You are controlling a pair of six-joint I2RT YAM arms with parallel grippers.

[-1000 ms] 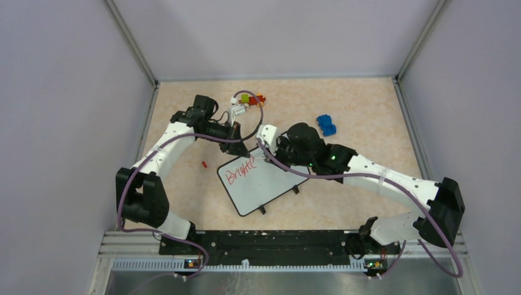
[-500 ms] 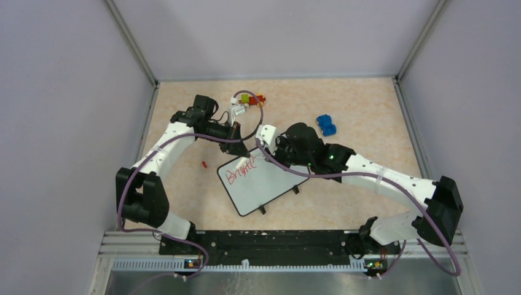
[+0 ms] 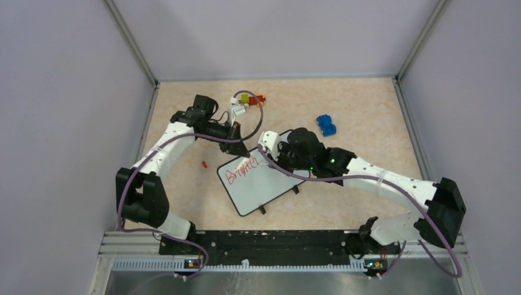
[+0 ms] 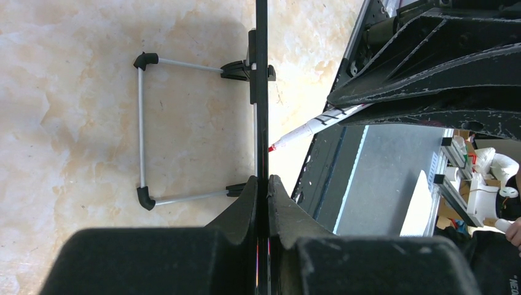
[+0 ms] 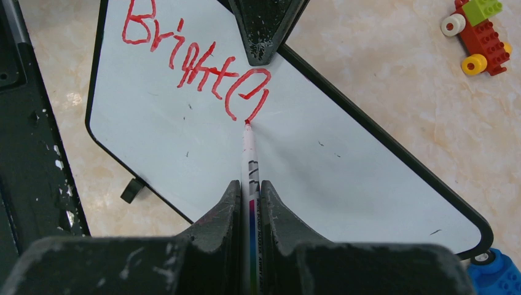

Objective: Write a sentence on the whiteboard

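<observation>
Right tool (image 5: 249, 203) is clamped on the marker (image 5: 249, 153), whose tip touches the board (image 5: 368, 160), tilted on the counter (image 3: 368, 104). The sentence (image 5: 184, 58) is barely begun, its first word finished. Next strokes run right, over bare white. Left tool (image 4: 262, 192) pinches the board's far edge, just beyond the script; toys (image 3: 248, 99) lie farther.
</observation>
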